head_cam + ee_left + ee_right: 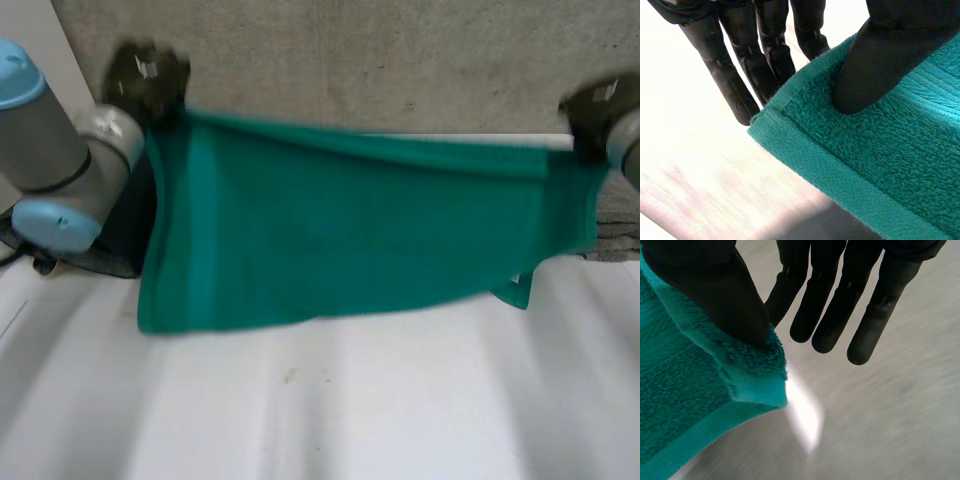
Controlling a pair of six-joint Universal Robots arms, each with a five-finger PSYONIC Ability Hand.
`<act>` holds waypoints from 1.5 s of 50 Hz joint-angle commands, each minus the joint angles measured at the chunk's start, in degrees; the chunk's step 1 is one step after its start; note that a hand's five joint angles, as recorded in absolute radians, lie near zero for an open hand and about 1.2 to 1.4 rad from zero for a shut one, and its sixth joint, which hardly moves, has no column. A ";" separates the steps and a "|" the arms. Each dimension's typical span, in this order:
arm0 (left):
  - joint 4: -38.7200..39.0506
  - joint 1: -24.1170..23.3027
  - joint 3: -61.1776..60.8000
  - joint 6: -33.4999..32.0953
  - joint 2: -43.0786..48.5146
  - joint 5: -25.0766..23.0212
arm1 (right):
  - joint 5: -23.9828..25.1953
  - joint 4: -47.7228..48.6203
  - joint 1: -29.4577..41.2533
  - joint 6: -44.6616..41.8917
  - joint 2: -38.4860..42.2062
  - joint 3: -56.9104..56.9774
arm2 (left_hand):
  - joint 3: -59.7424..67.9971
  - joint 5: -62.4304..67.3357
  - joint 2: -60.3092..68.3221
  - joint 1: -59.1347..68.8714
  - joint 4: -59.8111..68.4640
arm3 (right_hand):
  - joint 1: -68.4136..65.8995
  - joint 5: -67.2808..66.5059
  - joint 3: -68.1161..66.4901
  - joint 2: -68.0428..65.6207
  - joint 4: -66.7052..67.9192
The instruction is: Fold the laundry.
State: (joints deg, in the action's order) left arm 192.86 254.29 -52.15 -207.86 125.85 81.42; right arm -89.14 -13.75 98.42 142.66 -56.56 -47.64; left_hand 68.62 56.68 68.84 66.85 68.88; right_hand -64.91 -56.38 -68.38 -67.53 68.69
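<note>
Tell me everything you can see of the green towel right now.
The green towel is teal terry cloth with a flat hem band along its edges. It hangs spread out over the white table, its upper edge stretched from corner to corner. The left robot hand pinches one upper corner under its thumb, and the right robot hand pinches the other.

The towel [350,240] is plain teal green all over, with no print. In the left wrist view its looped pile gives way to a band of fine woven ribs and a smooth, flat border of the same green. The left robot hand [147,75], at the towel's 10 o'clock corner, and the right robot hand [598,108], at its 2 o'clock corner, are black. The left arm [60,150] is grey with light-blue caps. The surface [330,400] is white. The wall [380,60] at 12 o'clock is mottled grey-beige.
</note>
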 commanded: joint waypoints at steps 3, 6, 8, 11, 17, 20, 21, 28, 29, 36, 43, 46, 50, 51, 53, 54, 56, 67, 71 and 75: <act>21.95 -0.38 2.41 7.90 -6.05 5.32 | -2.62 30.17 0.46 12.99 -6.19 1.68 | 11.38 13.32 11.16 13.15 11.12 | -15.09 -13.62 -11.62 -12.47 11.31; 21.07 -0.64 -0.82 8.61 -7.01 5.68 | -2.45 30.36 0.55 13.08 -6.28 1.33 | 11.38 13.32 11.16 13.15 11.12 | -15.09 -13.62 -11.62 -12.47 11.31; 20.80 -0.64 -3.56 8.61 -7.28 5.59 | -1.66 28.70 0.46 13.08 -6.02 0.10 | 11.38 13.32 11.16 13.15 11.12 | -15.09 -13.62 -11.62 -12.47 11.31; 20.54 -0.29 -9.36 8.61 -8.33 4.80 | -0.52 25.88 0.11 13.08 -4.97 -1.83 | 11.38 13.32 11.16 13.15 11.12 | -15.09 -13.62 -11.62 -12.47 11.31; 20.28 -0.46 -19.64 8.61 -7.99 0.58 | 3.35 19.73 -0.07 12.99 -0.05 -5.53 | 11.38 13.32 11.16 13.15 11.12 | -15.09 -13.62 -11.62 -12.47 11.31; 19.23 -0.64 -23.76 8.26 -5.98 -0.73 | 5.28 15.78 -0.16 12.12 2.94 -8.34 | 11.38 13.32 11.16 13.15 11.12 | -15.09 -13.62 -11.62 -12.47 11.31; 18.44 -0.64 -24.66 8.17 -5.01 -0.83 | 5.90 14.38 -0.16 10.81 4.42 -9.74 | 11.38 13.32 11.16 13.15 11.12 | -15.09 -13.62 -11.62 -12.47 11.31; 4.30 -0.90 -30.28 7.12 -1.74 -0.65 | 5.99 8.66 0.28 1.67 6.37 -14.66 | 11.38 13.32 11.16 13.15 11.12 | -15.09 -13.62 -11.62 -12.47 11.31; 2.11 -0.90 -30.99 6.51 -2.01 -0.56 | 5.73 6.21 0.19 -1.22 6.02 -16.06 | 11.38 13.32 11.16 13.15 11.12 | -15.09 -13.62 -11.62 -12.47 11.31; -19.86 -0.29 -40.47 -3.15 -15.79 -0.39 | 4.06 -11.18 -2.78 -13.53 -2.83 -27.03 | 11.38 13.32 11.16 13.15 11.12 | -15.09 -13.62 -11.62 -12.47 11.31; -40.26 0.68 -48.13 -11.60 -30.21 -0.83 | 3.27 -18.24 -6.92 -24.16 -13.48 -39.62 | 11.38 13.32 11.16 13.15 11.12 | -15.09 -13.62 -11.62 -12.47 11.31; -41.69 0.24 -48.57 -14.41 -32.50 -0.91 | 4.14 -18.42 -7.28 -28.48 -16.48 -42.35 | 11.38 13.32 11.16 13.15 11.12 | -15.09 -13.62 -11.62 -12.47 11.31; -37.32 0.06 -46.82 -15.38 -30.76 -0.83 | 4.41 -16.41 -6.93 -27.18 -17.10 -41.92 | 11.38 13.32 11.16 13.15 11.12 | -15.09 -13.62 -11.62 -12.47 11.31; -35.55 -0.02 -45.94 -15.38 -29.53 -0.74 | 4.41 -15.36 -6.93 -26.39 -17.10 -41.40 | 11.38 13.32 11.16 13.15 11.12 | -15.09 -13.62 -11.62 -12.47 11.31; -31.34 -0.29 -43.66 -14.95 -26.11 -0.48 | 4.41 -11.15 -6.75 -22.71 -15.09 -38.42 | 11.38 13.32 11.16 13.15 11.12 | -15.09 -13.62 -11.62 -12.47 11.31; -28.18 -0.98 -41.39 -14.68 -23.13 -0.30 | 4.23 -9.56 -6.75 -21.47 -13.77 -37.36 | 11.38 13.32 11.16 13.15 11.12 | -15.09 -13.62 -11.62 -12.47 11.31; -24.92 -2.30 -38.57 -14.16 -19.78 -0.30 | 3.27 -4.74 -6.31 -18.23 -7.99 -33.33 | 11.38 13.32 11.16 13.15 11.12 | -15.09 -13.62 -11.62 -12.47 11.31; -11.46 -6.09 -16.68 -11.60 2.55 4.18 | -1.48 5.91 -0.07 -15.22 7.68 -16.79 | 11.38 13.32 11.16 13.15 11.12 | -15.09 -13.62 -11.62 -12.47 11.31; -8.65 -6.53 -10.61 -11.43 7.83 5.06 | -1.83 12.07 0.28 -14.61 11.29 -13.10 | 11.38 13.32 11.16 13.15 11.12 | -15.09 -13.62 -11.62 -12.47 11.31; -4.87 -7.32 -8.05 -11.61 10.21 5.06 | -2.45 16.99 1.07 -13.99 13.58 -10.46 | -22.50 -20.57 -22.72 -20.73 -22.76 | 54.91 56.38 58.38 57.53 -58.69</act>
State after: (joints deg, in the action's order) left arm 184.07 247.77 -64.34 -219.33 132.46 86.15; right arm -90.90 -3.66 98.68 128.17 -46.21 -61.79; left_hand 68.63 56.98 68.85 66.85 68.88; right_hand -63.00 -52.94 -62.76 -62.44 63.06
